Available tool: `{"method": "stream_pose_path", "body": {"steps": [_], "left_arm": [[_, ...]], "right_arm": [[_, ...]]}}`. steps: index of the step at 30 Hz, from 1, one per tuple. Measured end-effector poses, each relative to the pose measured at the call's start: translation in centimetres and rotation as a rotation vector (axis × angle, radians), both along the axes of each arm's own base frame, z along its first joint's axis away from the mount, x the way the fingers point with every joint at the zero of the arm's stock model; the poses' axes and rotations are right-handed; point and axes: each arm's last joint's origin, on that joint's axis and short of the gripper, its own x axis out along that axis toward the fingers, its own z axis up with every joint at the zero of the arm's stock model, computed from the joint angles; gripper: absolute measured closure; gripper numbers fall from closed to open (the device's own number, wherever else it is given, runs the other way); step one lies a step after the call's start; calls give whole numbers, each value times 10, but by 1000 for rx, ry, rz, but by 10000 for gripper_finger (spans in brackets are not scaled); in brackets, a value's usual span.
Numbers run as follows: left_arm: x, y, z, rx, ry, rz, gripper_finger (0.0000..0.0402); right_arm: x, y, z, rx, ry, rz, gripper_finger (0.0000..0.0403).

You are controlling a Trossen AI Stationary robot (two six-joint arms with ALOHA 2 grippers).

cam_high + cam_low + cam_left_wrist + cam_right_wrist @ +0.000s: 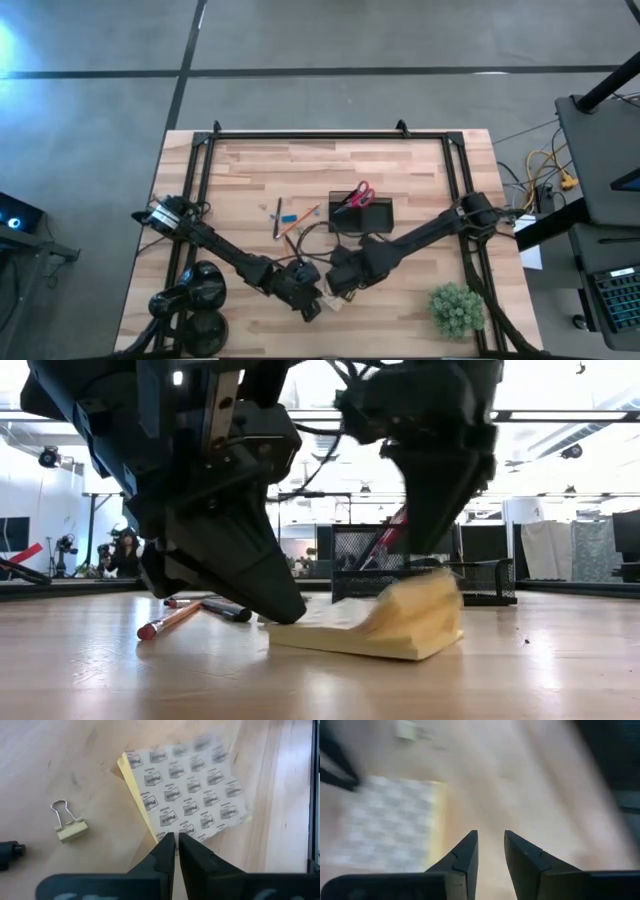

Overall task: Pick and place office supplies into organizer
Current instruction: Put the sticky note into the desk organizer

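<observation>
The yellowish note pad [365, 630] lies printed backing up [192, 790] on the wood near the table's near edge [330, 300]. Its right side [425, 605] curls up off the table. My left gripper [175, 836] is shut at the pad's left edge. My right gripper [491, 834] is open and comes down at the raised right side [437, 565]. Behind them stands the dark organizer [362, 214] with the red-handled scissors [356, 194] in it. An orange pencil [170, 620], a dark pen [225, 610] and a blue piece [289, 217] lie left of it. My left gripper presses its shut fingertips [285, 605] down on the pad's left edge [162, 832], slanting down from the table's left. That edge stays flat on the wood. My right gripper: one fingertip [440, 555] is at the pad's raised edge, but I cannot tell whether it touches.
A yellow binder clip [70, 826] lies on the wood beside the pad. The green plant ball [455, 308] sits at the near right corner, and two black round objects [203, 292] at the near left. A black frame [330, 135] rims the table.
</observation>
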Motion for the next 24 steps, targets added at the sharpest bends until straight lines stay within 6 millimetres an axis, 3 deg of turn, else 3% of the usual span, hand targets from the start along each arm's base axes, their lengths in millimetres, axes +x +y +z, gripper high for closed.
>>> {"method": "stream_pose_path", "body": {"steps": [6,12,24], "left_arm": [[0,0,0,-1,2,-1,389],[-3,2,14,20,-27,17,388],[-18,-10,26,45,-56,5,388]], "right_arm": [[-11,5,22,5,-37,-2,306],[6,24,42,202,-319,-9,315],[19,41,-9,216,-262,-16,332]]}}
